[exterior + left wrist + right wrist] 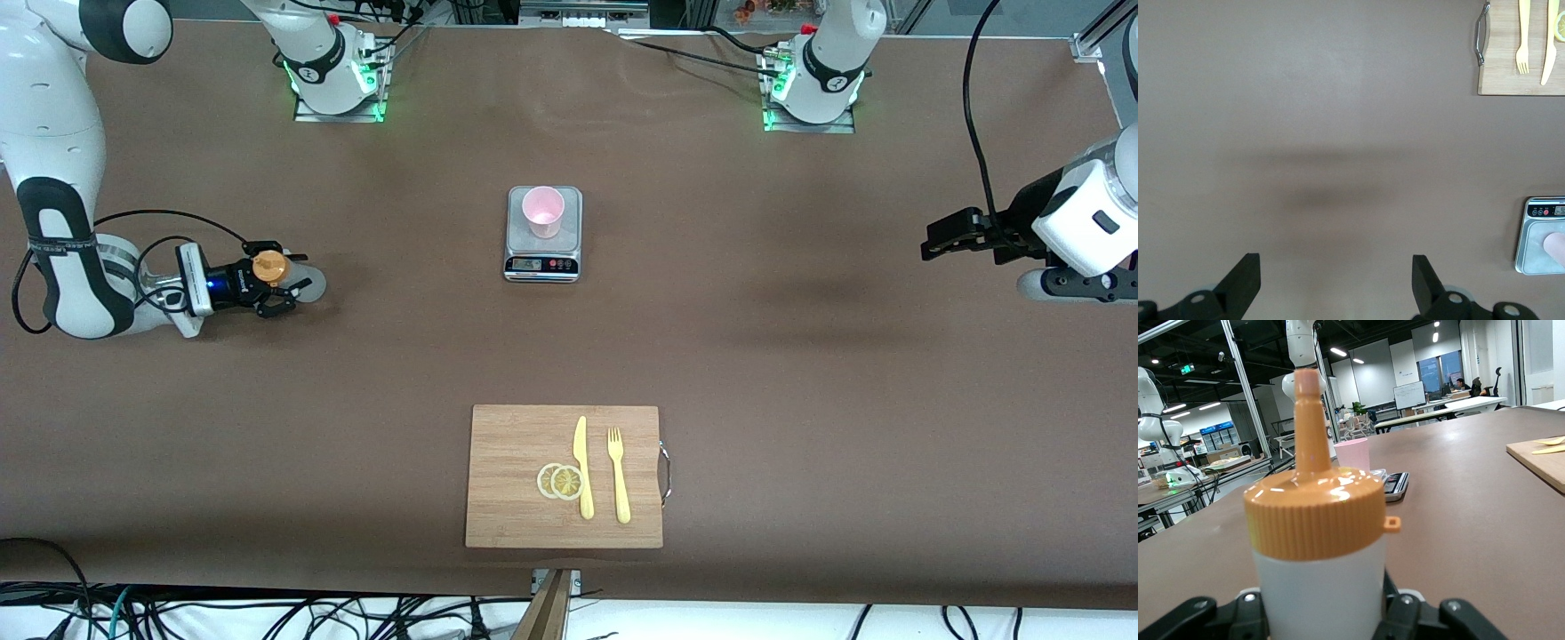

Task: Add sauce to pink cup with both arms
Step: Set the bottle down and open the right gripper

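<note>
The right gripper (pixel 277 286) opens around the sauce bottle (pixel 271 267) upright on the table (pixel 800 356) toward the right arm's end. The pink cup (pixel 543 212) stands on a scale (pixel 543 263) mid-table. The left gripper (pixel 933 242) waits, fingers spread, over bare tabletop.

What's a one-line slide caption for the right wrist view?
Right gripper opening around the sauce bottle, pink cup on the scale.

Brown table covering (pixel 800 356). The room is an open laboratory: ceiling strip lights (pixel 1343 352), aluminium frame posts (pixel 1245 383), a whiteboard (pixel 1408 395), desks (pixel 1431 417) and large windows (pixel 1441 373).
</note>
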{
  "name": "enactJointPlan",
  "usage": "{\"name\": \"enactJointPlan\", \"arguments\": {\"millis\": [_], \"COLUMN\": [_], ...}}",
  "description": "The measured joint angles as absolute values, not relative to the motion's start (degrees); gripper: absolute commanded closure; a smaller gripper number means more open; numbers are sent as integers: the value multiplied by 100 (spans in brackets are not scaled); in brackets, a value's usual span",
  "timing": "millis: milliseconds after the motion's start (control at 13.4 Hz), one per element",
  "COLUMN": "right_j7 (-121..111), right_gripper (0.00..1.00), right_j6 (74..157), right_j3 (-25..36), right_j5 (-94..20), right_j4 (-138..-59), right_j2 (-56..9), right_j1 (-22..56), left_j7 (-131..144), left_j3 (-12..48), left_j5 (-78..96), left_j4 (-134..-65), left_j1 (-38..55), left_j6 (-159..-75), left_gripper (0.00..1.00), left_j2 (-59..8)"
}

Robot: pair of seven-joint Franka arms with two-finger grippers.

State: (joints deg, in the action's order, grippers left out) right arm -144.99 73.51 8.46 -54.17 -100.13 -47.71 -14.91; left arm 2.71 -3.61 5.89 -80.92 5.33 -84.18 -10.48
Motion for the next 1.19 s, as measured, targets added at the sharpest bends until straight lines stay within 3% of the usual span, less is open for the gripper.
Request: {"name": "enactJointPlan", "arguments": {"millis": [672,821,1195], "right_j7": [-14290,-13641,-10585], "right_gripper": [0,0,0], "right_j6": [7016,7236,8095], "right_j3": [1553,1585,1567], "right_j5": [-4219,-3621,-2363], "right_j4": [-9421,-9276,-9507], "right_j2": [-4644,-4216,-2255], "right_j1": [-1508,-1493,-651], "left_j7": [271,271,271], "left_j3": [-361,-361,-361], "left_j5": [589,589,589], "left_j4": [-8068,-8065,-8059], "left_j1": [533,533,533], "left_j6": [-8418,-8418,-8418], "left_gripper": [0,0,0], "left_j2": [-1078,-1082,-1087]}}
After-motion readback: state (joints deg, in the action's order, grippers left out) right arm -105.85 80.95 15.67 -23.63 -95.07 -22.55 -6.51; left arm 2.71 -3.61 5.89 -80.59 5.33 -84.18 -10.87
